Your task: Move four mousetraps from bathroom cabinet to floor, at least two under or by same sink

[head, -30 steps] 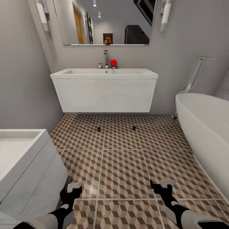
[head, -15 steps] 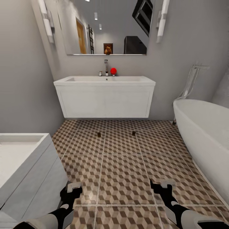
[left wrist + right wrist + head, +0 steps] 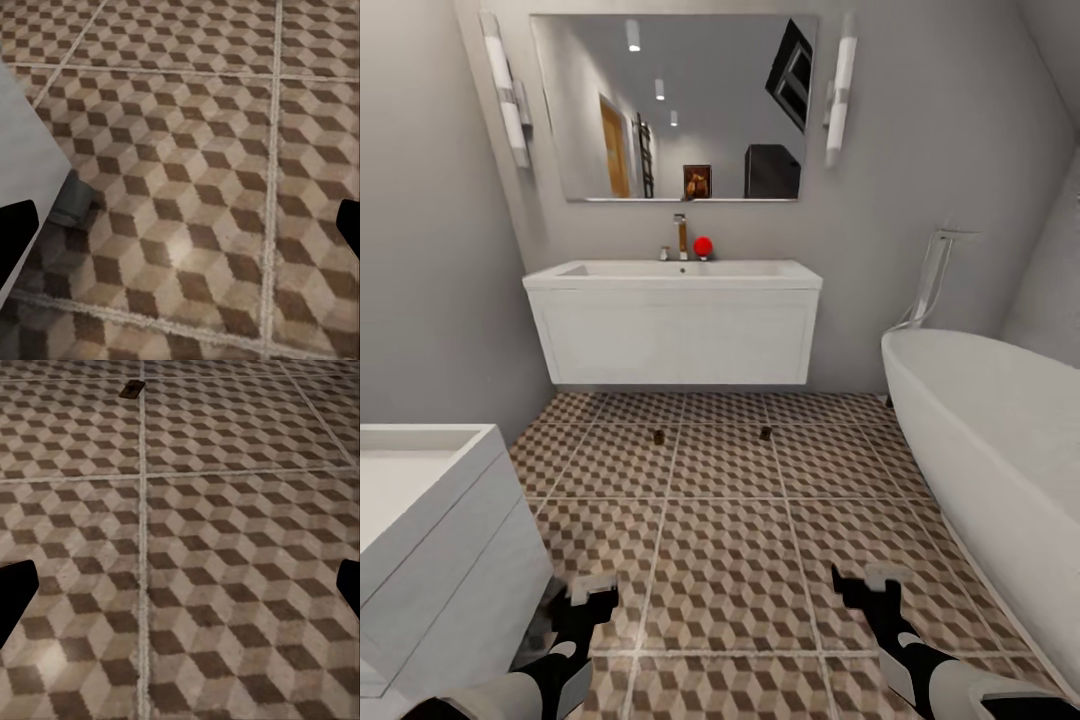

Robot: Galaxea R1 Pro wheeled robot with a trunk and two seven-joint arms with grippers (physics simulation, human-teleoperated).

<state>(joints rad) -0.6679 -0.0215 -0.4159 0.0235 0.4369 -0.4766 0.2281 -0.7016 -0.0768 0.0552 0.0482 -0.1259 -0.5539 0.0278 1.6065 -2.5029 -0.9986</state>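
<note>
Two mousetraps lie on the bathroom floor (image 3: 730, 560), on the far tiles just in front of the bathroom sink (image 3: 672, 322): the left mousetrap (image 3: 658, 437) below the left half of the sink, the right mousetrap (image 3: 765, 434) below its right half, well apart from each other. In the right wrist view one mousetrap (image 3: 132, 389) shows as a small dark board lying flat on the cube-patterned tiles, far from the fingertips.

The left claw (image 3: 588, 598) hangs low over the near tiles with nothing between its fingers, which stand wide apart in the left wrist view, just right of a white drawer unit (image 3: 430, 560) whose grey wheel (image 3: 73, 204) rests on the floor. The right claw (image 3: 872, 588) is likewise spread wide and holds nothing, over the near tiles left of the white bathtub (image 3: 1000, 450).

Above the sink a chrome tap (image 3: 681, 236) stands beside a small red object (image 3: 703, 246), under a wall mirror (image 3: 672, 108).
</note>
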